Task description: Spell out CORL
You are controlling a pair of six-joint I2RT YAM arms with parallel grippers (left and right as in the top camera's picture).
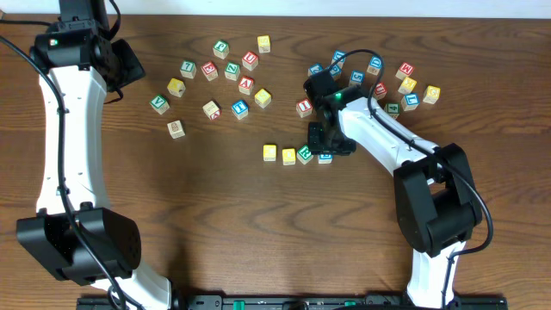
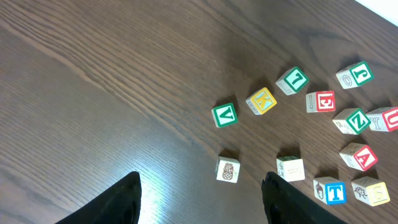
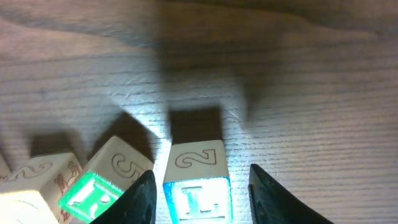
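My overhead cam looks straight down on the table (image 1: 215, 224) from far off, the widest view. L wrist cam rides high, tilted down across the wood. It shares the green V block (image 2: 224, 115) (image 1: 159, 104) w/ overhead. R wrist cam sits v. low and close, facing down at the tabletop, sharing the blue L block (image 3: 199, 199) (image 1: 325, 158) w/ overhead.

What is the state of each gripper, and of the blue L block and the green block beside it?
left gripper, open, holding nothing.
right gripper, open, straddling the blue L block.
blue L block, resting on the table, not gripped.
green block, resting on the table, turned askew beside the blue L block.
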